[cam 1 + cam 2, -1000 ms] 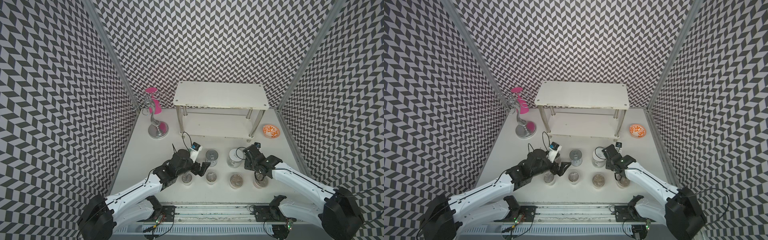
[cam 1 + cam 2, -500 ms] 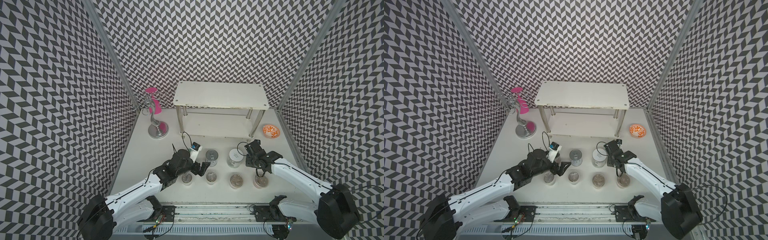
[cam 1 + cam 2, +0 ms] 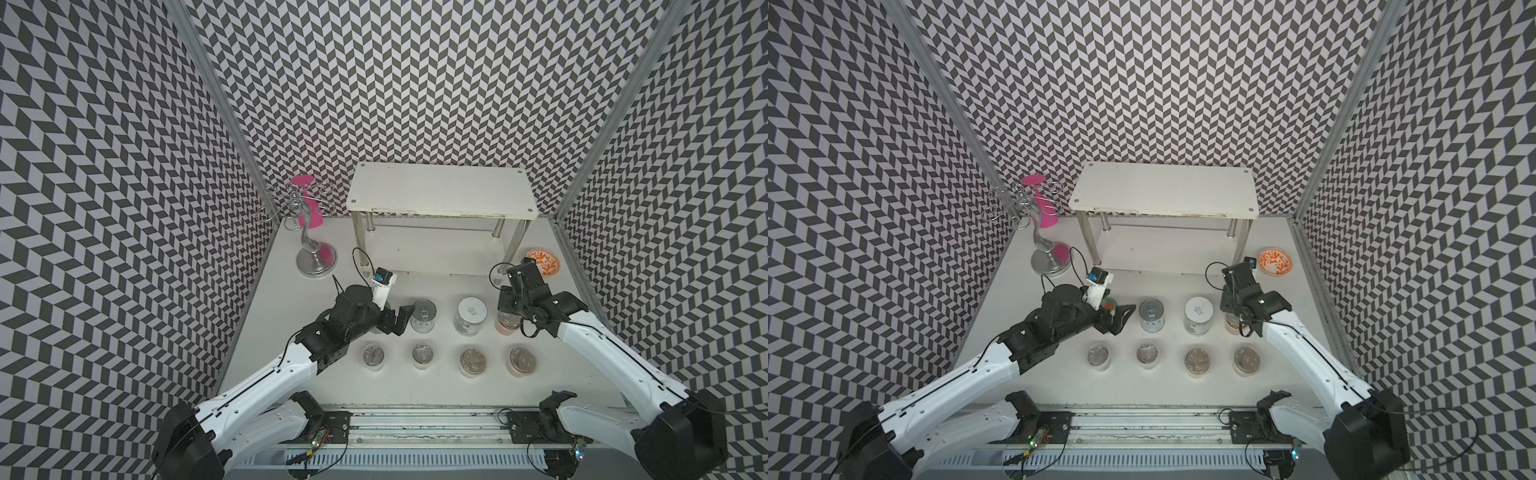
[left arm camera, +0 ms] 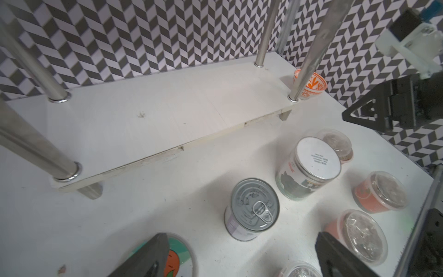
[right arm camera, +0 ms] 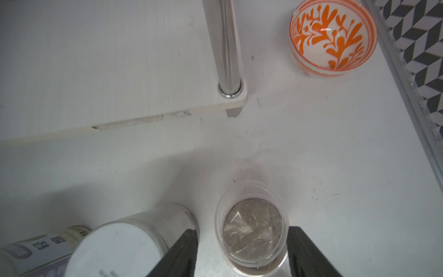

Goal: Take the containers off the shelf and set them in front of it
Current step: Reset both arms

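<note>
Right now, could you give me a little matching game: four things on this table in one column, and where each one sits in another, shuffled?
Things:
1. silver tin can
2. back-row clear plastic tub
3. orange-and-white patterned bowl
4. pink cup

Places:
A. right of the shelf
B. far left, by the chrome cup stand
C. below the open right end effector
D. just left of the white-lidded clear jar

Pairs: 1-D, 2-C, 3-A, 4-B.
</note>
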Robot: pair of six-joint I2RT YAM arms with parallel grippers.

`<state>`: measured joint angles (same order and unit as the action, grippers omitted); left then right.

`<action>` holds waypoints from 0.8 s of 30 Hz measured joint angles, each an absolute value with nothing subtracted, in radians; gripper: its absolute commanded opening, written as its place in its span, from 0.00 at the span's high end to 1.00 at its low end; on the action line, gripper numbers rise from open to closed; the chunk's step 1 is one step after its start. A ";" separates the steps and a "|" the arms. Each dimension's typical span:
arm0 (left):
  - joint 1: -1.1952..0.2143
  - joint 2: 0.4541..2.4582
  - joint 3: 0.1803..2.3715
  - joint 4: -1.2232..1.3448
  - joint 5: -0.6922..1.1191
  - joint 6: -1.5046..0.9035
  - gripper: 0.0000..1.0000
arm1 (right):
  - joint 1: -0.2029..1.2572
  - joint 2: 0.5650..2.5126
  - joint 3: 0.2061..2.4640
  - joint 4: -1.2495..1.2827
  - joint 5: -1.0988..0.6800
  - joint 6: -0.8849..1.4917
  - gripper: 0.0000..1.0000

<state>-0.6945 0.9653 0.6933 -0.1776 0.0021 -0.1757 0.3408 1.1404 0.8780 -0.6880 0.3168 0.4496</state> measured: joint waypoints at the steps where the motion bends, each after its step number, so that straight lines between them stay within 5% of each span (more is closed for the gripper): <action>1: -0.674 0.960 0.699 -0.188 -0.009 -0.175 0.00 | 0.312 1.138 0.879 -0.670 0.303 0.431 0.31; 13: -0.138 0.924 0.562 -0.121 -0.086 -0.245 0.00 | -0.051 1.085 0.650 -0.144 0.089 0.238 0.00; 24: -0.028 1.255 0.557 0.152 -0.255 -0.194 0.00 | -0.163 1.187 0.350 0.527 0.066 0.131 0.00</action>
<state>-0.0284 1.2552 0.5568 0.1516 -0.2550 -0.1944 -0.1627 1.1870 0.3500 0.5266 0.0662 0.1307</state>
